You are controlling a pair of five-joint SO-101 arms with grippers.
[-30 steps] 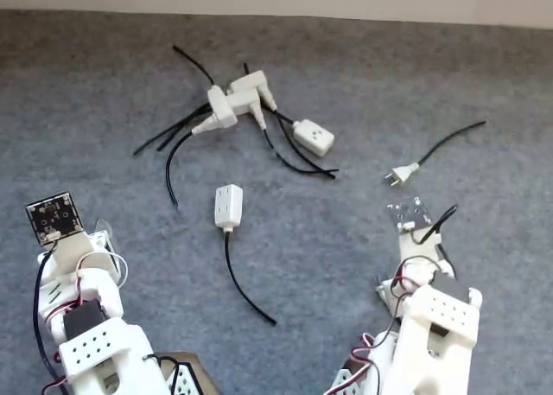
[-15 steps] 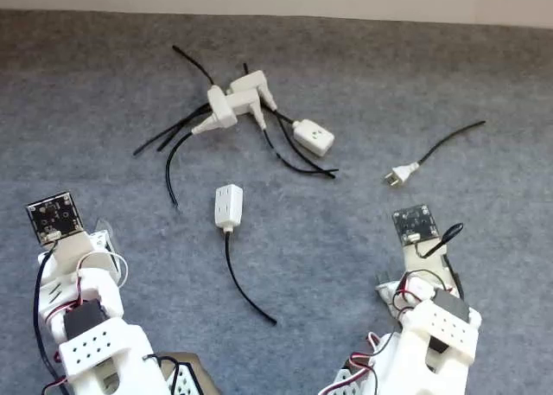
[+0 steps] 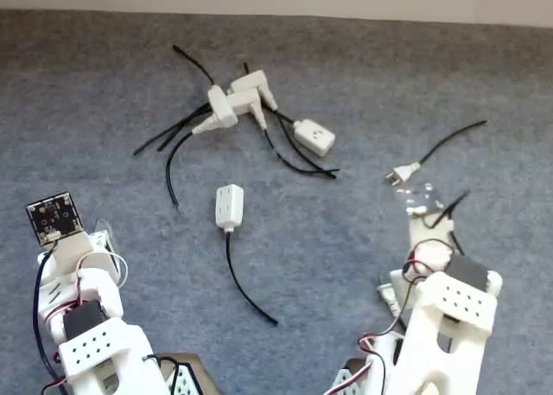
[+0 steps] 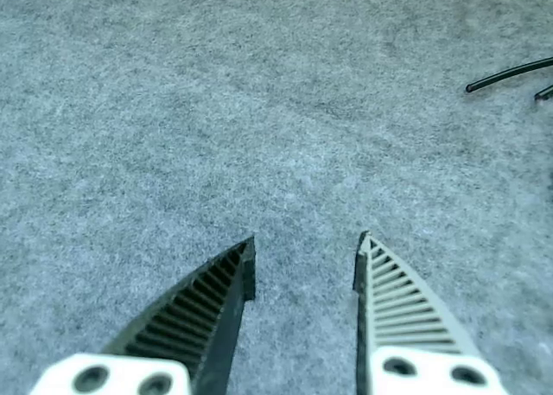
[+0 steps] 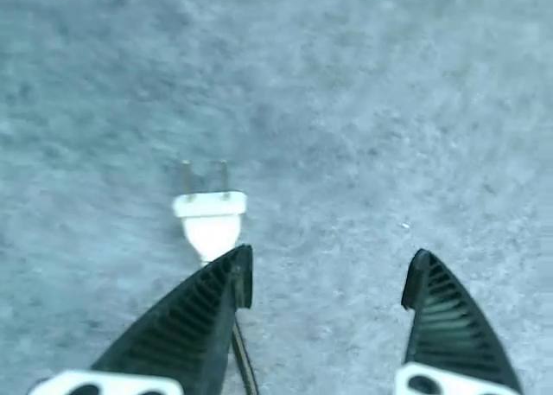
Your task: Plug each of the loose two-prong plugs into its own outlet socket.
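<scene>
A loose white two-prong plug (image 3: pixel 395 177) lies on the grey carpet at the right, its black cord (image 3: pixel 449 140) trailing away. My right gripper (image 3: pixel 420 200) hovers on the near side of it, open. In the right wrist view a second plug (image 5: pixel 209 218) lies prongs forward beside one dark finger (image 5: pixel 212 296), outside the gap of the gripper (image 5: pixel 333 265). A white outlet socket (image 3: pixel 228 205) with a black cord lies mid-carpet, and another socket (image 3: pixel 314 136) sits farther back. My left gripper (image 4: pixel 304 248) is open over bare carpet at the near left.
A cluster of white plugs and sockets (image 3: pixel 232 101) with tangled black cords lies at the back centre. The left arm (image 3: pixel 82 291) stands at the near left corner. A black cord end (image 4: pixel 510 73) shows in the left wrist view.
My right arm has risen a little and its wrist has turned. The left arm, the plugs and the sockets have stayed put.
</scene>
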